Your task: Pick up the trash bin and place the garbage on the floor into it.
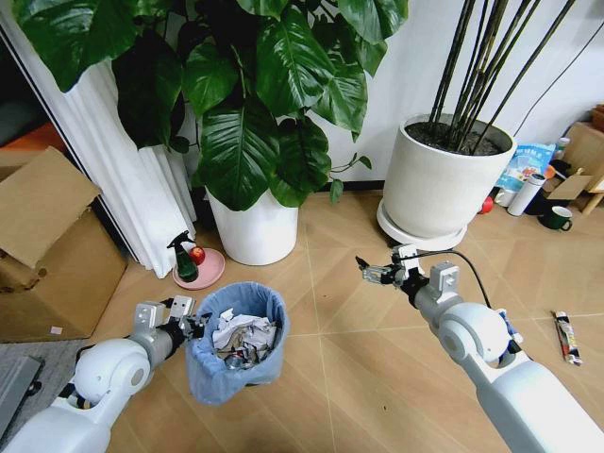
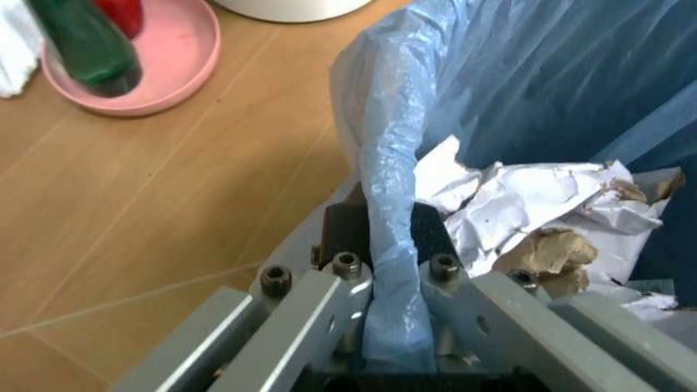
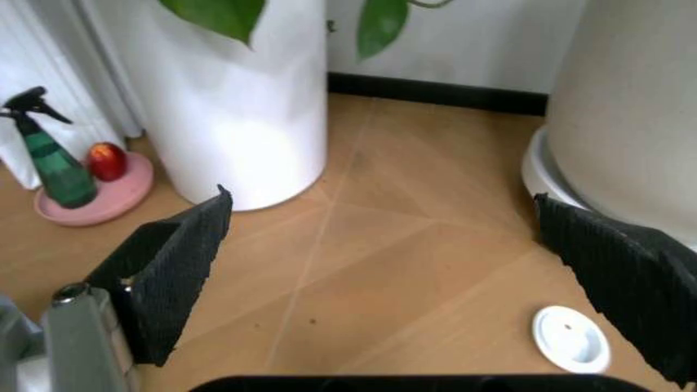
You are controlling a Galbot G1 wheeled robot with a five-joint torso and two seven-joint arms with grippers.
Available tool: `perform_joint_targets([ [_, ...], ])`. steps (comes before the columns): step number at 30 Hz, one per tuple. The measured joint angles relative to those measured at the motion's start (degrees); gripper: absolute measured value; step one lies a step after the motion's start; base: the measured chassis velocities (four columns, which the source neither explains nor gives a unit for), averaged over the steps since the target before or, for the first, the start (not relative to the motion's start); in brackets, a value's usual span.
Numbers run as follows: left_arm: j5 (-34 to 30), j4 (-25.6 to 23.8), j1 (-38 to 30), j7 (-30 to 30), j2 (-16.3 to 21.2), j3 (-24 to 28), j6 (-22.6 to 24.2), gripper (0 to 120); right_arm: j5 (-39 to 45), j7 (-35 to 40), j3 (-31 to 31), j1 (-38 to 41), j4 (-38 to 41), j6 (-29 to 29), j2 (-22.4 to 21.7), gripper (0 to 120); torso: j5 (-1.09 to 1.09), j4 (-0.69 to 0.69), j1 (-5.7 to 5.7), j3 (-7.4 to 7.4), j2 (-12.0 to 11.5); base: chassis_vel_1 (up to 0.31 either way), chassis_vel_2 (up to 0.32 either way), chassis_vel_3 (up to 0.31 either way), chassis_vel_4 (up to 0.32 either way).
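The trash bin, a small round bin lined with a crinkled light-blue bag, sits low on the left of the head view with crumpled white paper wads inside. My left gripper is shut on its near rim. In the left wrist view the fingers pinch the bag's blue edge beside the paper. My right gripper hangs open over the floor in the middle. Below its black pads lies a small white round lid. A thin tube lies on the floor at the far right.
A white plant pot and a larger white pot stand behind. A pink dish with a green spray bottle and a red fruit sits by the curtain. A cardboard box stands on the left, and cups and bottles on the far right.
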Motion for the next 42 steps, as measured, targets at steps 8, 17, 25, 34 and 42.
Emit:
perform_joint_targets([
  [8, 0.0, -0.2, 0.3, 0.1, -0.2, 0.3, 0.0, 0, -0.5, -0.2, 0.5, -1.2, 0.0, 0.0, 0.4, 100, -0.01, -0.02, 0.0, 0.0, 0.0, -0.164, -0.183, 0.17, 0.176],
  [17, 0.2, -0.5, 0.7, 0.2, -0.4, 0.4, 0.0, 0, -1.0, -0.4, 1.1, -2.6, 0.2, 0.0, 0.9, 100, 0.06, -0.01, 0.0, 0.0, 0.0, -0.207, -0.203, 0.189, 0.191],
  [25, 0.6, -0.6, 1.1, 0.2, -1.2, 0.6, 0.0, 0, -1.3, -0.6, 1.5, -3.6, 0.4, 0.3, 1.1, 100, 0.0, -0.02, 0.0, 0.0, 0.0, -0.208, -0.217, 0.204, 0.2],
  [34, 0.8, -0.6, 1.1, 0.3, -1.3, 0.6, 0.0, 0, -2.0, -0.8, 2.0, -4.9, 0.5, 0.8, 1.7, 100, 0.01, -0.01, 0.0, 0.0, 0.0, -0.21, -0.215, 0.212, 0.221],
  [42, 1.2, -0.3, 1.0, 0.8, -1.6, 0.8, -0.1, 0, -2.6, -0.8, 1.8, -5.5, 0.3, 1.3, 2.3, 100, -0.01, -0.01, 0.0, 0.0, 0.0, -0.211, -0.208, 0.209, 0.214],
])
